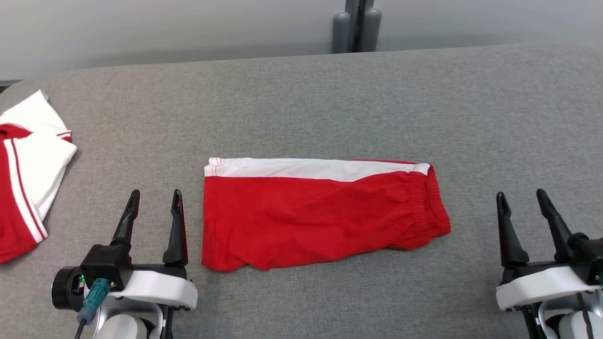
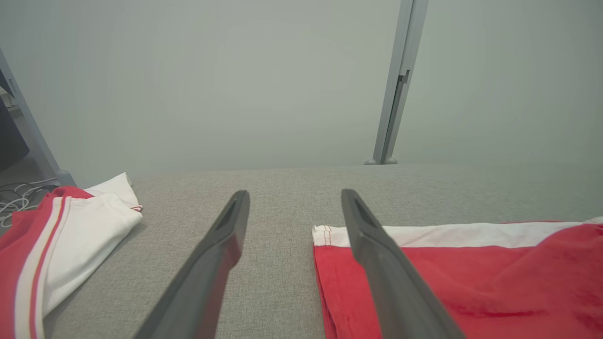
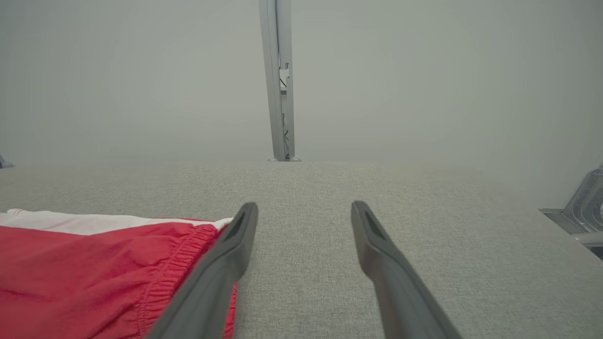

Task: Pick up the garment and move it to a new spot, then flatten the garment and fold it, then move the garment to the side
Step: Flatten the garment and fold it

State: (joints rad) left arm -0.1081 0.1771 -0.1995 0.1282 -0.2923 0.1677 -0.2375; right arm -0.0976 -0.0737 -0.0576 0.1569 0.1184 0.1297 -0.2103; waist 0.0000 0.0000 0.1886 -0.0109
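Note:
Red shorts with a white side stripe (image 1: pixel 315 219) lie folded in half on the grey table, elastic waistband to the right. My left gripper (image 1: pixel 156 194) hovers just left of the shorts' hem edge, open and holding nothing. In the left wrist view the shorts (image 2: pixel 471 278) lie at the lower right, behind the right finger of my left gripper (image 2: pixel 294 193). My right gripper (image 1: pixel 519 194) stands open to the right of the waistband, apart from it. The right wrist view shows the waistband end of the shorts (image 3: pixel 108 273) at the lower left, beside my right gripper (image 3: pixel 305 205).
A second red and white garment (image 1: pixel 26 169) lies at the table's left edge, also in the left wrist view as a red and white garment (image 2: pixel 61 249). A grey post (image 1: pixel 355 26) stands behind the table's far edge. A metal fitting (image 3: pixel 582 207) sits off the table's right side.

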